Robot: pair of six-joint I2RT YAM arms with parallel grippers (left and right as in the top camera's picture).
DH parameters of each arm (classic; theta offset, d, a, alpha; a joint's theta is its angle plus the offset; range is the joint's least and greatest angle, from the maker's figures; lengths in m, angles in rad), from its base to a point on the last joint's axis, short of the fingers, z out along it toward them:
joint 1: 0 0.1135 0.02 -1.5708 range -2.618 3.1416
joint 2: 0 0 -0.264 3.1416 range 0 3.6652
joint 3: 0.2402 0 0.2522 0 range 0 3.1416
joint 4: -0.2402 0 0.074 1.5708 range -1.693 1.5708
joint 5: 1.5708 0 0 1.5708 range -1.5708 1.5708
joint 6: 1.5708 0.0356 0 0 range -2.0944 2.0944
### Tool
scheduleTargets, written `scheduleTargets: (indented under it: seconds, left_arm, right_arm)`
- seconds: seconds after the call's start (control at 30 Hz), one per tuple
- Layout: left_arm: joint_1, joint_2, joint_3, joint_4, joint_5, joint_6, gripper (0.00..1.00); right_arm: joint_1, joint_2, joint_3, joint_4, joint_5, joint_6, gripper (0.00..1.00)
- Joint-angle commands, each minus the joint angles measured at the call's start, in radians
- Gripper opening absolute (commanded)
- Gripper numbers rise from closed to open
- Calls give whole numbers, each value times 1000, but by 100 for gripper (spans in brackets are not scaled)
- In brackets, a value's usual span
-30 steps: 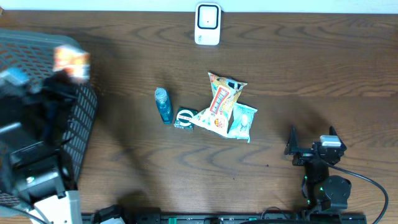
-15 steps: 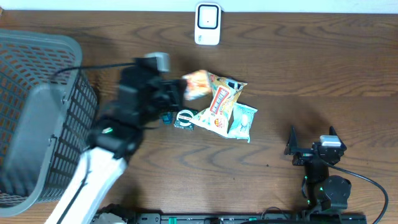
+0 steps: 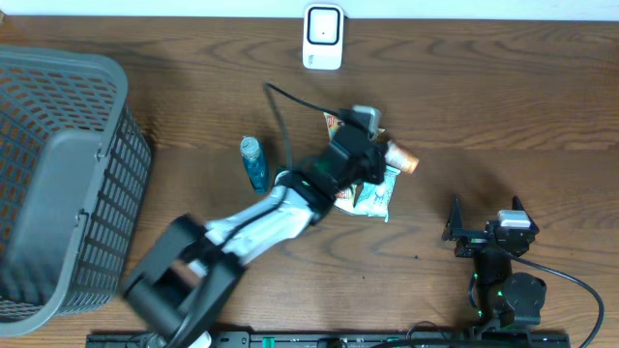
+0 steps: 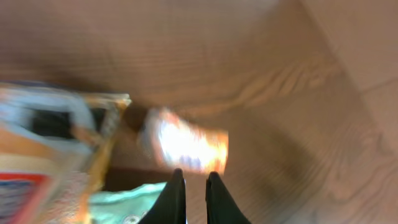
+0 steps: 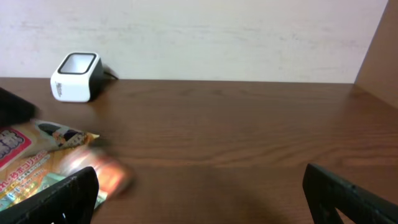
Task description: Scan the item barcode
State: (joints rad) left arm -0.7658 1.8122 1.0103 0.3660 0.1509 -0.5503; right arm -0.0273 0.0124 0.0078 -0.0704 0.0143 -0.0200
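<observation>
On the dark wood table (image 3: 503, 97) we judge the carry-to-scanner step, left gripper (image 4: 194, 174) pinched shut on a small orange-white packet (image 3: 402, 159), blurred, no barcode showing, just right of the snack bags (image 3: 377, 191), next needing a swing to face the scanner (image 3: 322, 37), right gripper (image 3: 486, 220) gaping idle.

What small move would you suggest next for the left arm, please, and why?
Probably swing the left gripper, which appears shut on the small orange packet, toward the white box-shaped scanner. The packet hangs right of the snack-bag pile, well short of the scanner at the far edge of the wooden table, so its barcode cannot be read there.
</observation>
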Motion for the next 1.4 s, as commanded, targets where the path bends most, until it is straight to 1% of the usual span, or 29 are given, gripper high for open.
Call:
scheduleTargets:
  seconds: [0.0,0.1,0.3,0.33,0.37,0.4,0.43,0.47,0.57,0.67,0.73,0.83,0.93,1.03,1.2,1.27,1.3,1.37]
  left_arm:
    - [-40,102,11,73,-18,-58,7]
    - [-55,142,11,109,-19,-72,7]
    - [-50,132,13,107,-53,-68,8]
    - [-49,124,14,107,-55,-66,10]
    - [-46,114,15,105,-55,-55,17]
    - [-46,101,17,99,-55,-39,28]
    - [-44,71,27,60,-55,14,40]
    - [-42,50,39,22,-56,50,47]
    - [-42,-34,111,-169,-116,178,74]
    - [-42,-117,211,-348,-231,299,89]
    - [-41,-172,284,-425,-324,387,97]
    - [-38,-239,380,-455,-454,518,99]
    - [-21,-283,464,-455,-548,641,99]
    - [10,-314,543,-456,-660,796,99]
    - [53,-344,597,-455,-879,1085,99]
    - [68,-351,595,-456,-932,1179,100]
    - [76,-361,595,-453,-918,1212,99]
    - [88,-383,594,-457,-920,1204,100]
  right_arm:
    - [14,-5,-2,-2,-6,-15,99]
    - [14,-5,-2,-2,-6,-15,99]
    - [14,-5,-2,-2,-6,-15,99]
    - [14,-5,-2,-2,-6,-15,99]
    - [14,-5,-2,-2,-6,-15,99]
    - [14,-5,-2,-2,-6,-15,99]
    - [14,-5,-2,-2,-6,-15,99]
    - [14,-5,-2,-2,-6,-15,99]
    - [14,-5,-2,-2,-6,-15,99]
    - [14,-5,-2,-2,-6,-15,99]
    - [14,-5,-2,-2,-6,-15,99]
    - [14,-5,-2,-2,-6,-15,99]
    - [14,-5,-2,-2,-6,-15,99]
    - [14,-5,-2,-2,-6,-15,99]
    - [14,-5,-2,-2,-6,-15,99]
    - [14,-5,-2,-2,-6,-15,99]
    - [14,-5,-2,-2,-6,-15,99]
    - [14,-5,-2,-2,-6,-15,99]
